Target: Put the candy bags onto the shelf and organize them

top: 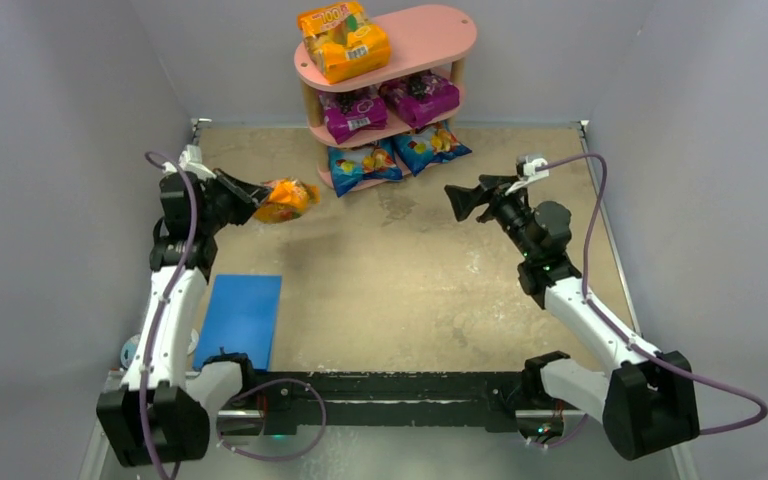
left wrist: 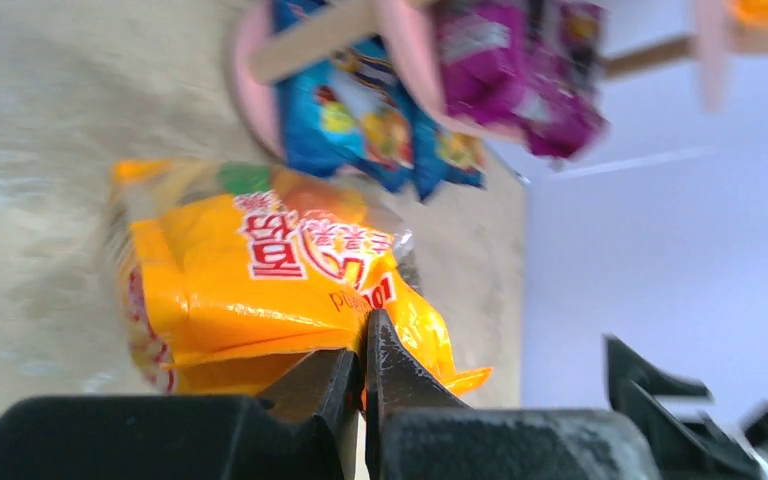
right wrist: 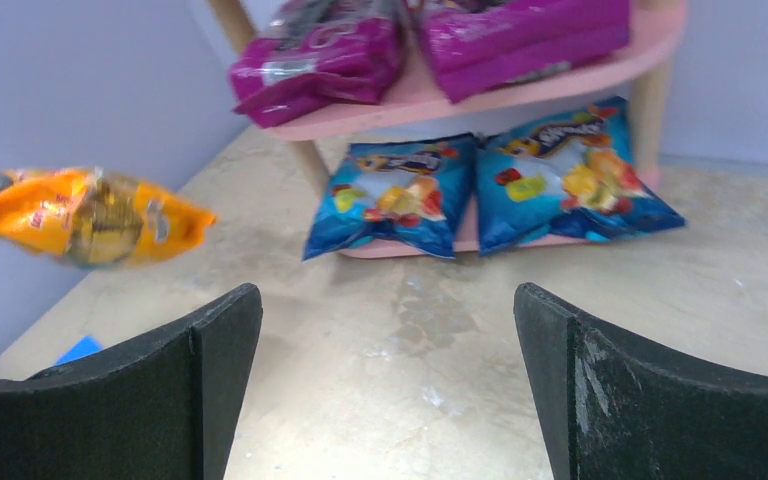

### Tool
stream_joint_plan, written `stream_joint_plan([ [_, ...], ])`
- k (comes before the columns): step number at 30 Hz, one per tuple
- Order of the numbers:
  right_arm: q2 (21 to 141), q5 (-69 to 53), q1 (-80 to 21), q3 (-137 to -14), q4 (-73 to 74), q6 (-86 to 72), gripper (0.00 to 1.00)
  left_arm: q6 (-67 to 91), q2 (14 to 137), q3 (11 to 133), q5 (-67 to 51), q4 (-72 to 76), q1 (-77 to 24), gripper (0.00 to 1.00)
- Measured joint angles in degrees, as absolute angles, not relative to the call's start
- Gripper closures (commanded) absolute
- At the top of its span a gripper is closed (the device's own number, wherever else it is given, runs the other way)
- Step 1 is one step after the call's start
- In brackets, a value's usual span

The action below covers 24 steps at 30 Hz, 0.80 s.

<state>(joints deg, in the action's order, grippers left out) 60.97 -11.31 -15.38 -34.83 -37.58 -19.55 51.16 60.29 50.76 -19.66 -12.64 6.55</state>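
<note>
The pink shelf [top: 430, 40] stands at the back. One orange candy bag [top: 345, 42] lies on its top board, two magenta bags [top: 352, 112] [top: 422, 97] on the middle board, two blue bags [top: 363, 165] [top: 430, 147] on the bottom board. My left gripper [top: 257, 205] is shut on the second orange bag [top: 288, 199] and holds it in the air left of the shelf; the left wrist view shows the pinch [left wrist: 365, 345] on the bag's edge [left wrist: 260, 275]. My right gripper [top: 458, 200] is open and empty, facing the shelf's lower boards [right wrist: 480, 85].
A flat blue mat [top: 242, 318] lies on the table by the left arm. Grey walls close in the table on three sides. A small round object [top: 130, 350] sits by the left arm's base.
</note>
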Motion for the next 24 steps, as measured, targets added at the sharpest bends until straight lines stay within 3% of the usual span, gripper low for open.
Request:
stream_joint_plan([
  [6, 63.53, -23.59, -15.81, -32.86, -47.62, -19.99, 0.04, 55.42, 51.33, 50.76, -29.17, -10.09, 5.56, 1.00],
  [12, 68.25, -30.02, -18.61, -33.26, -50.85, -22.33, 0.04, 57.56, 51.57, 50.76, -36.32, -0.82, 3.95, 1.00],
  [19, 71.99, -30.28, -18.74, -38.96, -43.27, -29.58, 0.04, 54.65, 65.67, 55.57, -37.78, 2.35, -8.40, 1.00],
  [24, 70.78, -21.87, -18.59, -42.33, -31.51, -32.49, 0.03, 42.24, 78.06, 64.73, -36.10, -3.16, -20.86, 1.00],
])
